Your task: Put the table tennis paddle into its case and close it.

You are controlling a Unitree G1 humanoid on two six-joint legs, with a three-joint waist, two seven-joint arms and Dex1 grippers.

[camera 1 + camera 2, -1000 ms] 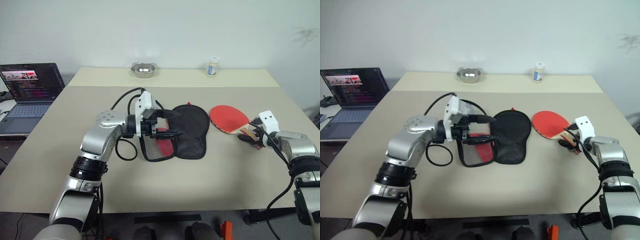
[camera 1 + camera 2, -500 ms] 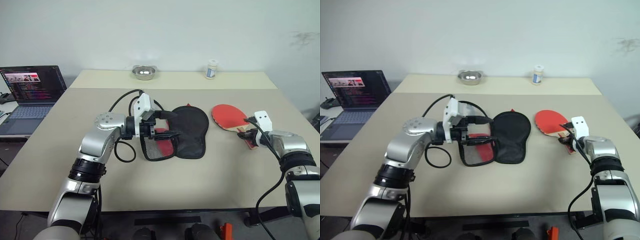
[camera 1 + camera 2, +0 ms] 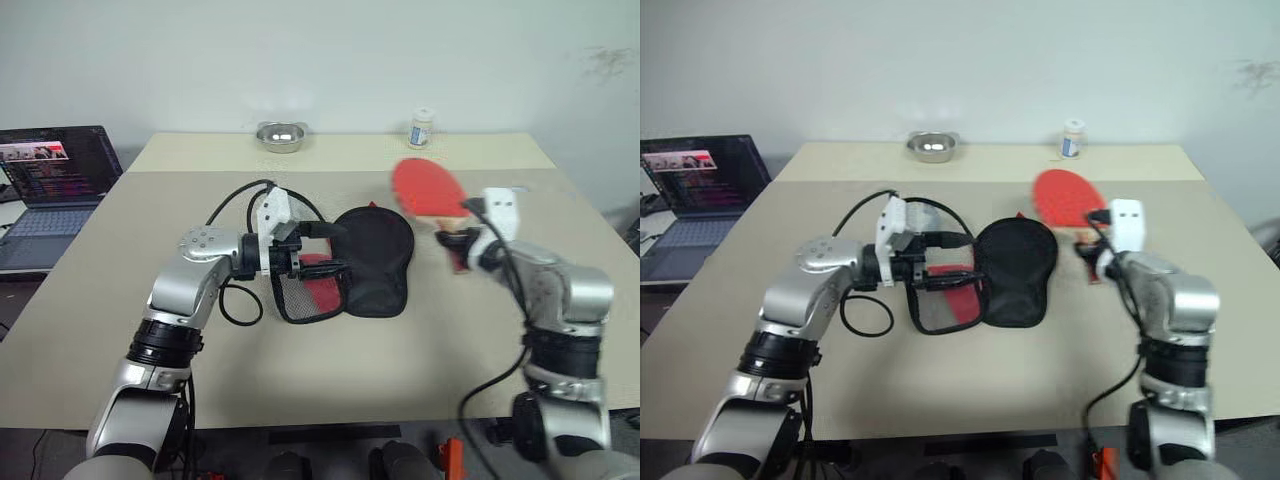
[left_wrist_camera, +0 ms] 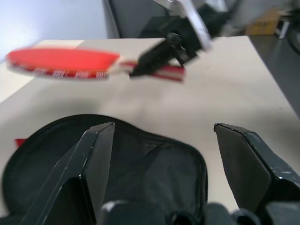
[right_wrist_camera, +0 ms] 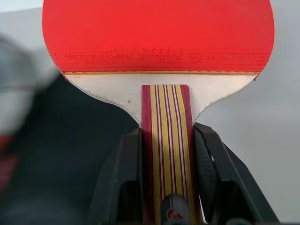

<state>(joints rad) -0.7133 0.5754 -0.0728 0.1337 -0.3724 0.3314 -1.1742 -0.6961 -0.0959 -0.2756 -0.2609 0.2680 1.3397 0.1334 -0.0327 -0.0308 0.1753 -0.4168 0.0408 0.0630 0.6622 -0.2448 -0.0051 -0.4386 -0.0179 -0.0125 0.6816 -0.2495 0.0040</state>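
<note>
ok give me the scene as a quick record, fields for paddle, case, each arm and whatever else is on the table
paddle: red-faced table tennis paddle with striped wooden handle, lifted off the table
case: black fabric paddle-shaped case, lying open on the beige table
right gripper: fingers shut on the paddle handle
left gripper: fingers open, at the case's opening
background: metal bowl, small white bottle, open laptop

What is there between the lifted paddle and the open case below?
Nothing: in the left wrist view, bare table separates the paddle, in the right gripper, from the case.
</note>
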